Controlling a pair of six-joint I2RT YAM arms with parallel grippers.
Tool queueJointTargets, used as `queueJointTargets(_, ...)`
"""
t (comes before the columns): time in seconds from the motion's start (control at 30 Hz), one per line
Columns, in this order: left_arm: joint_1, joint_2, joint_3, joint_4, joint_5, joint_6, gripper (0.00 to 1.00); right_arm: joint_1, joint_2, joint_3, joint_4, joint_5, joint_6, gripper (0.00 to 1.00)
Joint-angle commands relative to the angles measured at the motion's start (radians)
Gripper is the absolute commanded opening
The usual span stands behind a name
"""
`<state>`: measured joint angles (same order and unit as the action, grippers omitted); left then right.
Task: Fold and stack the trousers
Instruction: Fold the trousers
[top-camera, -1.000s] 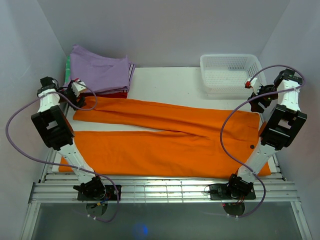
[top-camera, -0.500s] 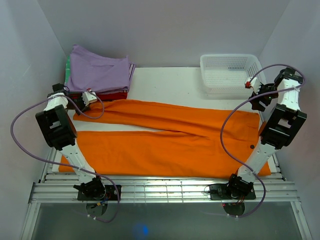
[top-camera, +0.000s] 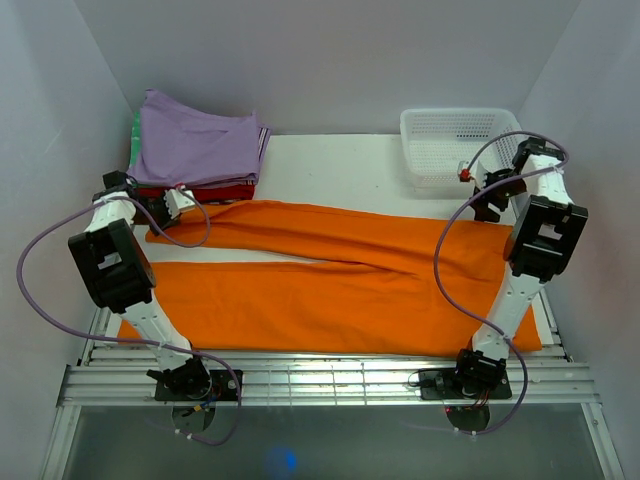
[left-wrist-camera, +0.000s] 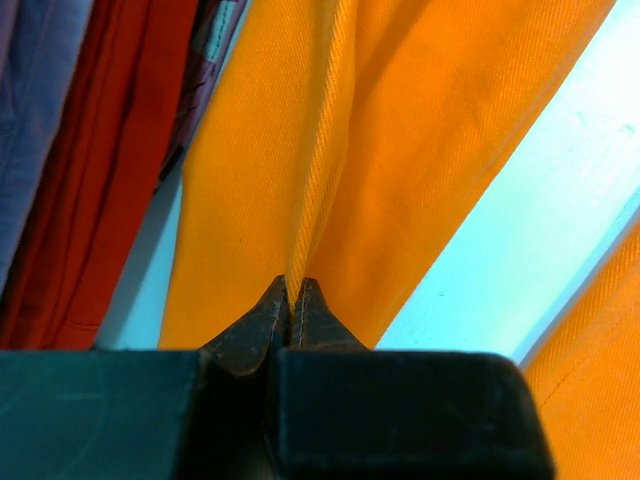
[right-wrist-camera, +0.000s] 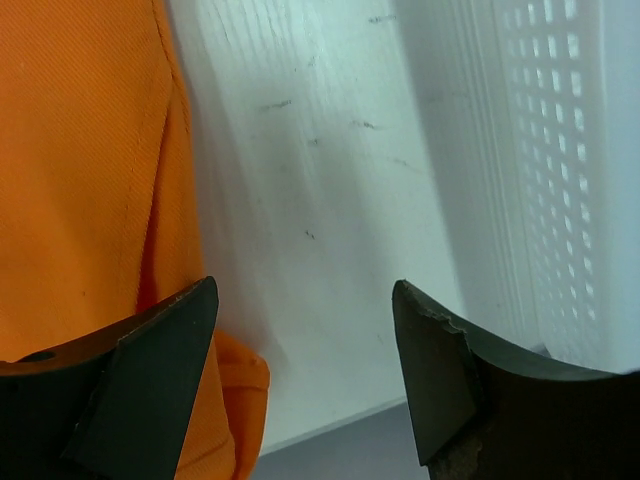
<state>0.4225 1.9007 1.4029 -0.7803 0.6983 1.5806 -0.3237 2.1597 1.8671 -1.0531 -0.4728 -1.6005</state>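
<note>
Pinching the trousers (left-wrist-camera: 420, 130) is the left pincer (left-wrist-camera: 293, 300), while the right pincer (right-wrist-camera: 303, 295) gapes.

A robotics lab test cell, by the look of it: plain white panels (top-camera: 330, 60) box in a white bench (top-camera: 340, 165) on 3 sides, the left arm (top-camera: 110, 262) and right arm (top-camera: 540, 238) are bolted to aluminium rails (top-camera: 320, 380) at its near edge, purple cables (top-camera: 437, 272) loop loose, and a white basket (top-camera: 455, 140) sits at the back.

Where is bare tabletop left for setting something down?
Bare: far strip of table between folded stack and basket; a thin wedge between the trousers' legs, left side. Crowded: far-left corner, where the left hand pinches the trousers by the stack.
</note>
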Motion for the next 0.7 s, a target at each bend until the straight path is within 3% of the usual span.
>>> queueJointTargets(0.0,0.001,-0.069,-0.015,-0.007,0.024,0.002,0.03,0.034,0.026,-0.006,-0.002,0.006,0.008,0.75)
queueJointTargets(0.33,0.002,-0.077,-0.027,-0.014,0.024,-0.008,0.03,0.029,-0.043,0.076,-0.042,0.011,0.046,0.75)
queueJointTargets(0.43,0.002,-0.077,-0.025,-0.011,0.029,-0.011,0.03,0.02,-0.078,0.133,-0.132,-0.006,0.047,0.75)
queueJointTargets(0.67,0.002,-0.074,-0.002,-0.01,0.032,-0.018,0.03,0.011,-0.189,-0.029,-0.186,0.055,-0.027,0.76)
